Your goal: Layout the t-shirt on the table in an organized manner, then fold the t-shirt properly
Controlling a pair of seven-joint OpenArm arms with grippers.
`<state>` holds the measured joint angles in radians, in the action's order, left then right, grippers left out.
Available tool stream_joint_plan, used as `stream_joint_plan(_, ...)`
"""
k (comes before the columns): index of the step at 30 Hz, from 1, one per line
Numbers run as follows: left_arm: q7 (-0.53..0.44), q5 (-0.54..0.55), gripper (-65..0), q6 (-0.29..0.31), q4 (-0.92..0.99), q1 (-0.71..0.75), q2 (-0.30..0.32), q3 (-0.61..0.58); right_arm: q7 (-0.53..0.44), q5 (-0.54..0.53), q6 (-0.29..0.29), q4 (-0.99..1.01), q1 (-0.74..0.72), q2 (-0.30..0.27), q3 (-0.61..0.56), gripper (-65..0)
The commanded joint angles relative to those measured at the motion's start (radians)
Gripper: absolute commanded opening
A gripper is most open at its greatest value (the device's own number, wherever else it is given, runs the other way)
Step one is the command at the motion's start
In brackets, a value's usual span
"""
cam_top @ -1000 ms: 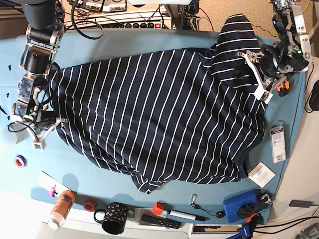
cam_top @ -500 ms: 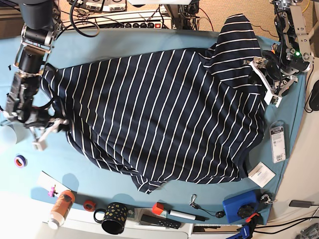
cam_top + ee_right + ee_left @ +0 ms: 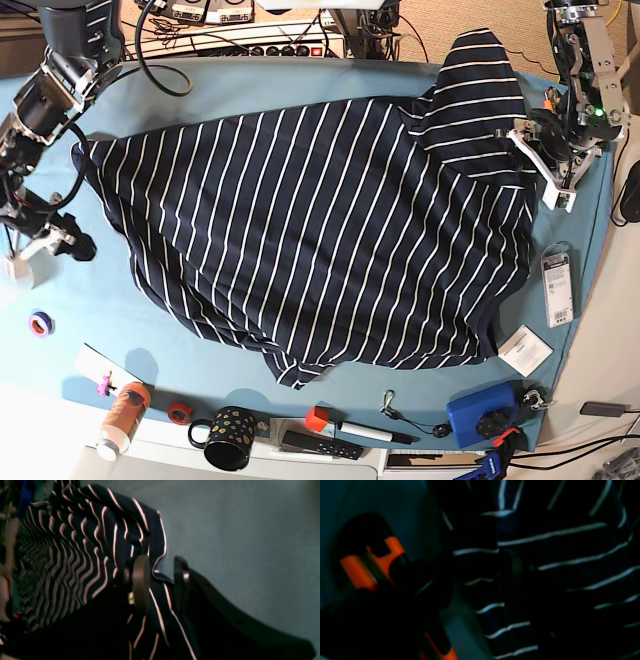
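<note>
The navy white-striped t-shirt (image 3: pixel 320 220) lies spread across the teal table (image 3: pixel 300 85), with one sleeve bunched at the far right (image 3: pixel 480 80). At the table's left edge, my right gripper (image 3: pixel 45 250) is beside the shirt's left side. In the right wrist view its jaws (image 3: pixel 161 580) stand open, and a hem of the t-shirt (image 3: pixel 157 597) lies loose between the fingers (image 3: pixel 141 580). My left gripper (image 3: pixel 542 165) is at the shirt's right edge with its white fingers spread. The left wrist view is dark and shows striped t-shirt (image 3: pixel 545 555) fabric close up, with an orange-and-black object and some teal table at the left.
Along the front edge stand a bottle (image 3: pixel 122 415), a black mug (image 3: pixel 230 440), a marker (image 3: pixel 365 432) and a blue box (image 3: pixel 483 415). A tape roll (image 3: pixel 40 323) lies at the left. A package (image 3: pixel 557 285) and a card (image 3: pixel 525 350) lie at the right. Cables run along the back.
My right arm rose and its jaws have opened. My left gripper shifted right toward the table's edge.
</note>
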<state>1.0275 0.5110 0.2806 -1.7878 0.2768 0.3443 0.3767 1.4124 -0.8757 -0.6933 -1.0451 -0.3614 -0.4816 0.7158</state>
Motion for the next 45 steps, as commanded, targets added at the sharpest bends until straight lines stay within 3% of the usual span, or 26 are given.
stream_joint_plan(1, 0.037, 0.041, -38.7, 0.011, -0.006, 0.003, 0.004, -0.001, -0.016, -0.039, -0.005, -0.016, -0.005, -0.033, 0.005, -47.7)
stream_joint_plan(3, 0.074, 0.063, -46.7, 0.023, -0.006, 0.003, 0.004, -0.001, -0.016, -0.055, -0.005, -0.016, 0.032, -0.049, 0.004, -47.7)
stream_joint_plan(6, 0.134, 0.067, -64.8, 0.023, -0.006, 0.005, 0.004, -0.001, -0.016, -0.071, -0.005, -0.016, 0.104, -0.075, 0.004, -47.7)
stream_joint_plan(12, 0.175, 0.058, -65.0, 0.004, -0.084, 0.044, 0.005, 0.000, -0.016, -0.191, -0.005, -0.016, 0.235, -0.113, 0.006, -47.7)
stream_joint_plan(18, 0.191, 0.003, -65.0, 0.003, -0.247, 0.158, -0.001, 0.000, -0.016, -0.191, -0.005, -0.047, 0.306, -0.114, 0.006, -47.7)
stream_joint_plan(21, 0.173, -0.045, -65.0, -0.026, -0.295, 0.208, -0.013, 0.000, -0.016, -0.191, -0.005, -0.101, 0.354, -0.114, 0.006, -47.7)
stream_joint_plan(31, 0.170, -0.055, -65.0, -0.037, -0.303, 0.228, -0.018, 0.000, -0.016, -0.211, -0.005, -0.237, 0.504, -0.111, 0.006, -47.7)
stream_joint_plan(38, 0.168, -0.054, -65.0, -0.037, -0.303, 0.228, -0.018, 0.000, -0.038, -0.089, -0.005, -0.237, 0.527, -0.092, 0.005, -47.7)
stream_joint_plan(45, 0.171, -0.054, -65.0, -0.037, -0.303, 0.228, -0.017, 0.000, -0.060, -0.020, -0.005, -0.237, 0.527, -0.021, 0.003, -47.9)
